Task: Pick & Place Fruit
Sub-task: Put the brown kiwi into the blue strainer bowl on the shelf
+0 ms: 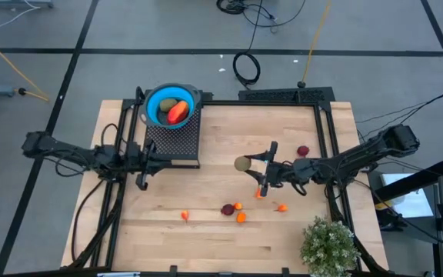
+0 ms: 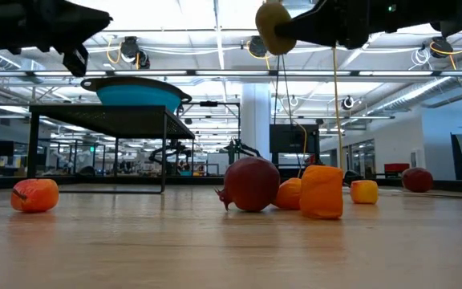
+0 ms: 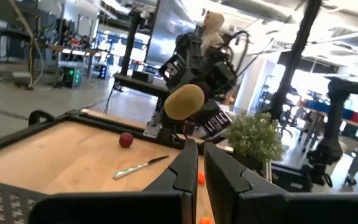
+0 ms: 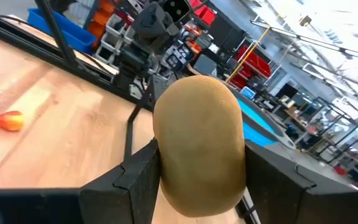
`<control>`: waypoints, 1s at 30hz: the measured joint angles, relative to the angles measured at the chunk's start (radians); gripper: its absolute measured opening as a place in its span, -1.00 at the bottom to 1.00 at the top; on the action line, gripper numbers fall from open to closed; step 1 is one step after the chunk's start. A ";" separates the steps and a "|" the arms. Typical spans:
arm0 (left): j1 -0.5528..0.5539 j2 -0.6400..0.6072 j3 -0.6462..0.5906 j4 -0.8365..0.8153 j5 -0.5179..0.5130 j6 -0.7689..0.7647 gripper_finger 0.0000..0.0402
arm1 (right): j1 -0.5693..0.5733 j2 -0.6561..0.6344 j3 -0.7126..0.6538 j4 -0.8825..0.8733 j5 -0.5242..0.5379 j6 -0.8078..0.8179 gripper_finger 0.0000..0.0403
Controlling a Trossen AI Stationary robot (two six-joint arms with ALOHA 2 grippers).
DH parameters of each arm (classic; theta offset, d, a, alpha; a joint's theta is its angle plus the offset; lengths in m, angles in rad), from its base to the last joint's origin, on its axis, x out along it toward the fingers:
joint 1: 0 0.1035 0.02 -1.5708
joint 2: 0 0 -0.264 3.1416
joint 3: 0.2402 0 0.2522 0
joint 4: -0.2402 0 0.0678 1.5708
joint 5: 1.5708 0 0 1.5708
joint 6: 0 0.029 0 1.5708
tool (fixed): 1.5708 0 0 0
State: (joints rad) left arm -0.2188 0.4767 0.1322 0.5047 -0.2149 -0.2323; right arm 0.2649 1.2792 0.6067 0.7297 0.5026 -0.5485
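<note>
My right gripper (image 1: pixel 246 163) is shut on a brownish-green oval fruit (image 4: pixel 197 143) and holds it in the air over the table's middle, high in the low view (image 2: pixel 275 28). A blue bowl (image 1: pixel 154 98) on a black mesh stand (image 1: pixel 172 140) at the far left holds a green oval and a red-orange piece (image 1: pixel 178 112). A dark red fruit (image 1: pixel 228 208) and several tiny orange ones (image 1: pixel 241 218) lie on the table near the front. Another dark red fruit (image 1: pixel 304 151) lies at the right. My left gripper (image 1: pixel 151 163) is shut and empty, beside the stand. My right gripper pinches the oval fruit by its two opposite sides (image 4: pixel 166 163) between its two fingers (image 4: pixel 135 174). The fingers reach in about level from the table's right. The fruit is lifted clear of the table, and its rounded end sticks out past the fingertips.
A bushy green potted plant (image 1: pixel 329 246) stands at the near right corner. A thin silvery utensil (image 3: pixel 138 167) lies on the wood below the right arm. A black frame (image 1: pixel 325 123) runs along the table's far and side edges.
</note>
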 joint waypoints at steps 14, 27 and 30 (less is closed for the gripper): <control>0.000 0.435 0.119 0.216 -0.057 -0.097 -0.87 | -0.001 0.178 0.000 0.187 0.003 -0.073 -0.01; -0.025 0.711 0.401 0.068 -0.057 -0.087 -0.87 | 0.014 0.240 0.001 0.230 0.052 -0.040 -0.01; -0.028 0.761 0.458 0.040 -0.057 -0.086 -0.87 | 0.031 0.239 0.002 0.236 0.052 -0.040 -0.01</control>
State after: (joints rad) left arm -0.2466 1.2377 0.5897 0.5450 -0.2714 -0.3187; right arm 0.2962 1.5181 0.6083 0.9661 0.5541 -0.5888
